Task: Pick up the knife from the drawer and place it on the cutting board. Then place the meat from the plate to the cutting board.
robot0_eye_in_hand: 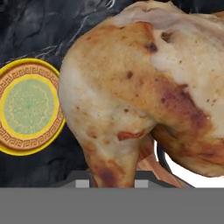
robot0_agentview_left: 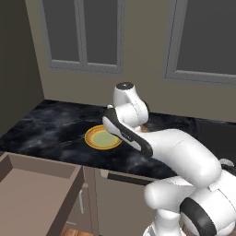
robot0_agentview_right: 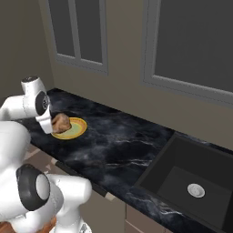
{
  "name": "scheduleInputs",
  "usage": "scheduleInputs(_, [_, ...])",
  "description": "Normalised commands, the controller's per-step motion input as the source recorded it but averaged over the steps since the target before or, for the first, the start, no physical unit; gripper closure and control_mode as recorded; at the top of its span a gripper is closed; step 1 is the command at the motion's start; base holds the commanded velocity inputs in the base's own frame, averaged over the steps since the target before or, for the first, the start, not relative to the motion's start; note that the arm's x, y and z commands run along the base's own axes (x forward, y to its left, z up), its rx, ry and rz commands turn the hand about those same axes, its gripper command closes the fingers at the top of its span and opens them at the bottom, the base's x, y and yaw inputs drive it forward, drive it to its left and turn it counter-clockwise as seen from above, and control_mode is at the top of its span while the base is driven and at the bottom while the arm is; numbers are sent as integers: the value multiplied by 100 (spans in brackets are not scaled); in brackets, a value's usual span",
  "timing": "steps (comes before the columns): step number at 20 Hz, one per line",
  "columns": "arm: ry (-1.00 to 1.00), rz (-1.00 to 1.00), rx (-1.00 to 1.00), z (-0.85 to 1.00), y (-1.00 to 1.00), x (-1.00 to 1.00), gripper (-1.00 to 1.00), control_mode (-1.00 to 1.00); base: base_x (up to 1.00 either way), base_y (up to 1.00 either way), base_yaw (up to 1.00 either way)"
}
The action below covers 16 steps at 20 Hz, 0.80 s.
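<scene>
While my gripper (robot0_agentview_right: pixel 55 126) stays in plain sight at the meat (robot0_agentview_right: pixel 61 122), its jaws are clamped together on that meat, which hangs lifted just above the plate (robot0_agentview_right: pixel 73 131), at the near-left part of the black marble counter (robot0_agentview_right: pixel 118 136). From my hand camera the meat (robot0_eye_in_hand: pixel 144 83) bulks close, and the plate (robot0_eye_in_hand: pixel 27 106) lies bare beside it on the counter; a sliver of wood and something white peeps under the meat, too little to name. My own arm hides the counter right of the plate (robot0_agentview_left: pixel 103 137) in the left view. Below the counter's front edge the drawer (robot0_agentview_left: pixel 37 193) stands pulled out, its inside cut off by the frame. A dark sink (robot0_agentview_right: pixel 191 182) is sunk into the counter's right end, well apart, with open marble between. Grey windows (robot0_agentview_left: pixel 85 34) line the beige wall behind.
</scene>
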Motion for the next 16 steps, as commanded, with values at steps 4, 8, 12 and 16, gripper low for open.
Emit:
scheduleInputs(4, [0,-10,0,60,-41,-76,100,-100,0,0,0])
scheduleInputs(8, [0,-11,0,55,-41,-81,100,-100,0,0,0])
scheduleInputs(12, [0,-11,0,43,-23,-74,100,-100,0,0,0])
scheduleInputs(16, [0,-11,0,12,0,-57,100,-100,0,0,0])
